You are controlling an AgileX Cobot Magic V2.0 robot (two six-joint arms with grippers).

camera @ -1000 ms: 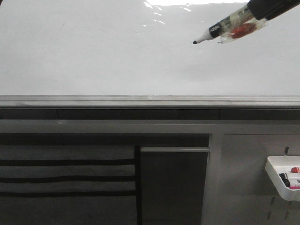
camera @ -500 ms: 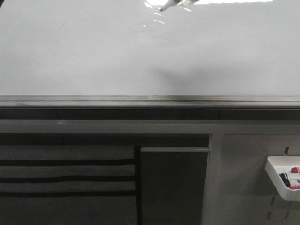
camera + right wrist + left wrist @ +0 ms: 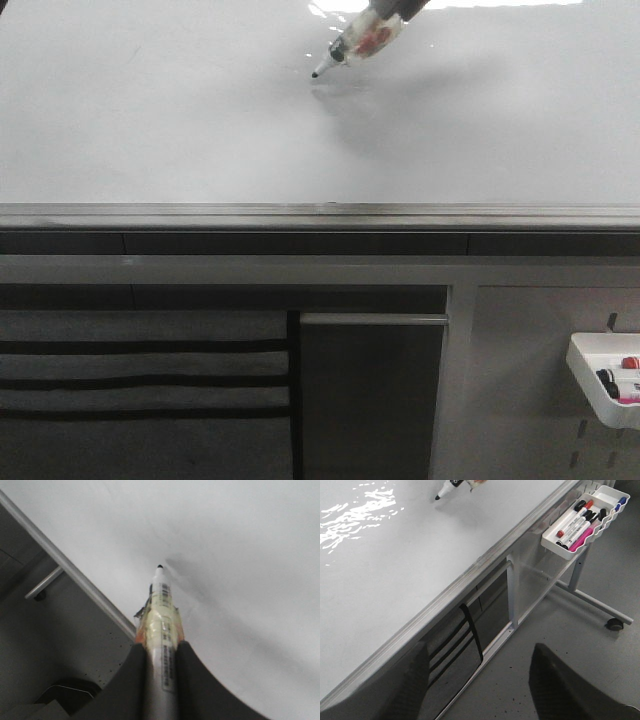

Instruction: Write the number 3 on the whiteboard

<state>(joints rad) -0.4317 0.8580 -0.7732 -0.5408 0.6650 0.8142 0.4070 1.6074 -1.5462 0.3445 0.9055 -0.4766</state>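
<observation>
The whiteboard (image 3: 200, 130) (image 3: 395, 560) (image 3: 240, 545) is glossy white and blank; no number 3 is in view on it. My right gripper (image 3: 161, 652) is shut on a taped marker (image 3: 161, 610) (image 3: 355, 42) (image 3: 451, 485). The marker's black tip (image 3: 317, 73) points down-left at the board's upper middle, right by its own shadow. I cannot tell whether the tip touches. My left gripper (image 3: 480, 650) is open and holds nothing. It hangs past the board's lower edge, over the floor.
A grey metal rail (image 3: 320, 215) runs along the board's lower edge. Below it are grey panels with black slots (image 3: 140, 380). A white tray (image 3: 590, 365) (image 3: 550, 542) holding several markers hangs at the lower right. The stand's foot has a caster (image 3: 614, 624).
The marker moved left from the upper right, rose almost out of the top of the view, then came back down toward the board's upper middle.
</observation>
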